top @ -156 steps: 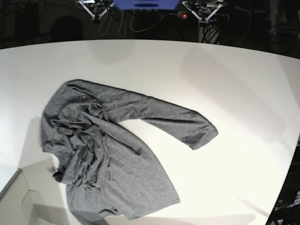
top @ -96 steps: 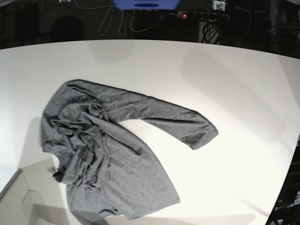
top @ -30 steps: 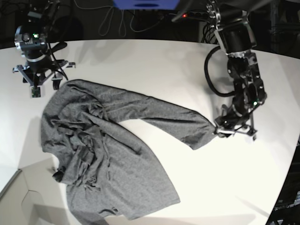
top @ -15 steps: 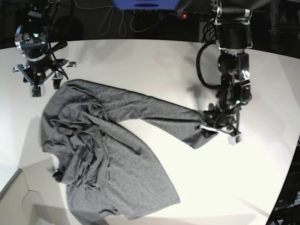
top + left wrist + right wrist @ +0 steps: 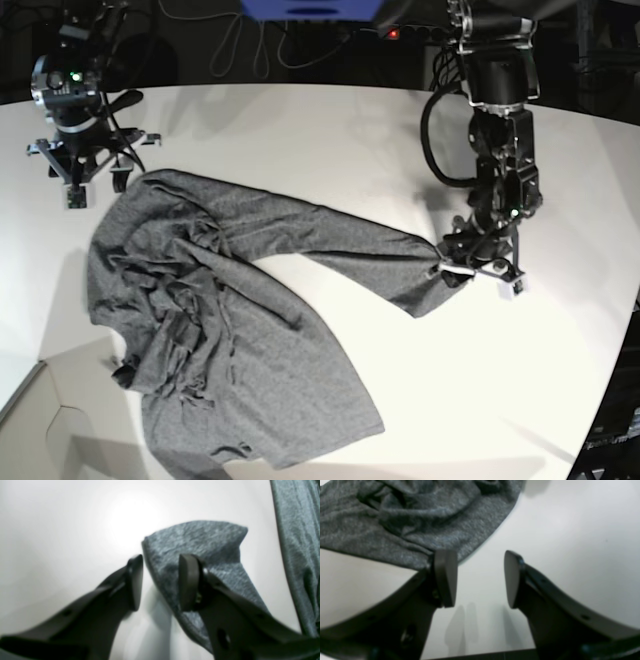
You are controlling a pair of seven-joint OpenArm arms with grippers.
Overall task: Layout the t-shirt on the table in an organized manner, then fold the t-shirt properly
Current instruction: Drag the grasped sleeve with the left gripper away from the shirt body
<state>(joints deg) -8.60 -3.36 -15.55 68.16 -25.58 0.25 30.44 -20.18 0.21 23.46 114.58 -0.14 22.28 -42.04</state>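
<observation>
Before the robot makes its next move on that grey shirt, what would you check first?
1. Left tool open astride the sleeve cuff: ok.
2. Cuff gripped: not ok, its fingers stand apart.
3. Right tool open beside the t-shirt edge: ok.
4. Cloth between the right tool's fingers: not ok, only bare table there.
5. T-shirt laid flat: not ok, body bunched and wrinkled.
6. Second sleeve located: cannot tell.

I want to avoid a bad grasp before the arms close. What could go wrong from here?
1. The left gripper stands open across the sleeve cuff edge; closing may pinch only one layer, or the cuff may slip out.
2. The right gripper is open over bare table, beside the t-shirt; it could close on nothing.
3. The body is bunched; pulling may drag the folds.
</observation>
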